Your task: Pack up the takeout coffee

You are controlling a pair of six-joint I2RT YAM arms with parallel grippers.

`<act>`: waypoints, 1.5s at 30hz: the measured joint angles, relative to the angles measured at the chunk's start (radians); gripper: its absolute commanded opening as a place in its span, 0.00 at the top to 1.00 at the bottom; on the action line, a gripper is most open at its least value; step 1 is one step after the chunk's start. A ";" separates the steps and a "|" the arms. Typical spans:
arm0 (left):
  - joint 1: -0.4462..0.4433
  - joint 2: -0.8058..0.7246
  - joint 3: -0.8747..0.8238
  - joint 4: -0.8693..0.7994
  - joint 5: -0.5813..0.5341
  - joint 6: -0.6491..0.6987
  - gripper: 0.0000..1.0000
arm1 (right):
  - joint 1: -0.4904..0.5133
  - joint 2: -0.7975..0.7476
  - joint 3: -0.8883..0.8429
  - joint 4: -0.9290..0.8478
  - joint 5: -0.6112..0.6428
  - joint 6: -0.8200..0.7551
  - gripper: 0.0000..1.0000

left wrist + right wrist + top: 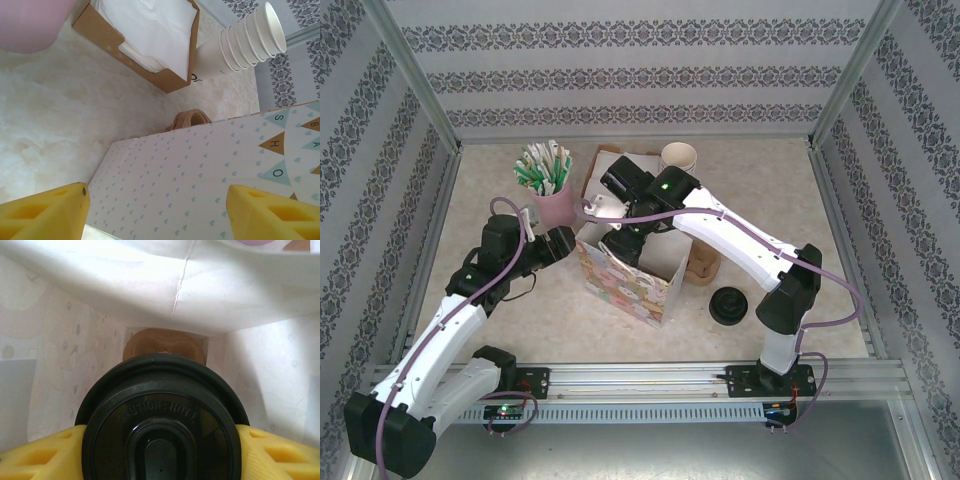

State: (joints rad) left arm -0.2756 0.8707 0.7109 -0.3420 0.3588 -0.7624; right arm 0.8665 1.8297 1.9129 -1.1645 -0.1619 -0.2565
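Observation:
The takeout coffee shows its round black lid [160, 425] from above, and the cup under it is hidden. My right gripper [160, 462] is shut on it, a yellow finger [45, 452] on each side. It hangs inside the patterned paper bag [630, 280], whose white inner walls [260, 385] surround it. A brown cardboard piece [165, 346] lies on the bag's floor below. In the top view the right gripper [620, 240] dips into the bag's open top. My left gripper [159, 215] is open against the bag's outer side [200, 170], at the bag's left corner [565, 245].
A pink cup of straws [552, 195], a brown napkin box [150, 45] and a stack of lidless white cups [250, 40] stand behind the bag. A loose black lid [729, 305] and a brown cardboard holder [703, 265] lie to its right.

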 measured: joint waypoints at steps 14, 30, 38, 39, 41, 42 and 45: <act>0.000 -0.002 0.044 -0.039 -0.011 0.025 0.23 | 0.002 -0.043 -0.163 0.107 -0.004 0.045 0.42; 0.000 0.027 0.121 -0.084 -0.027 0.060 0.23 | 0.002 -0.154 -0.303 0.225 -0.004 0.093 0.43; 0.000 0.101 0.135 -0.149 -0.106 0.071 0.28 | 0.002 -0.151 -0.307 0.225 -0.004 0.094 0.44; 0.000 0.116 0.135 -0.153 -0.111 0.071 0.29 | 0.002 -0.150 -0.307 0.225 -0.004 0.094 0.44; 0.001 0.143 0.135 -0.154 -0.118 0.070 0.31 | 0.002 -0.146 -0.307 0.226 -0.004 0.094 0.45; 0.001 0.156 0.134 -0.154 -0.118 0.069 0.31 | 0.002 -0.142 -0.307 0.226 -0.004 0.093 0.44; 0.003 0.178 0.116 -0.145 -0.117 0.066 0.32 | 0.002 -0.122 -0.307 0.225 -0.004 0.093 0.44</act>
State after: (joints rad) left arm -0.2729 1.0489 0.8265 -0.4873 0.2420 -0.6964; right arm 0.8684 1.7073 1.6062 -0.9394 -0.1661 -0.1631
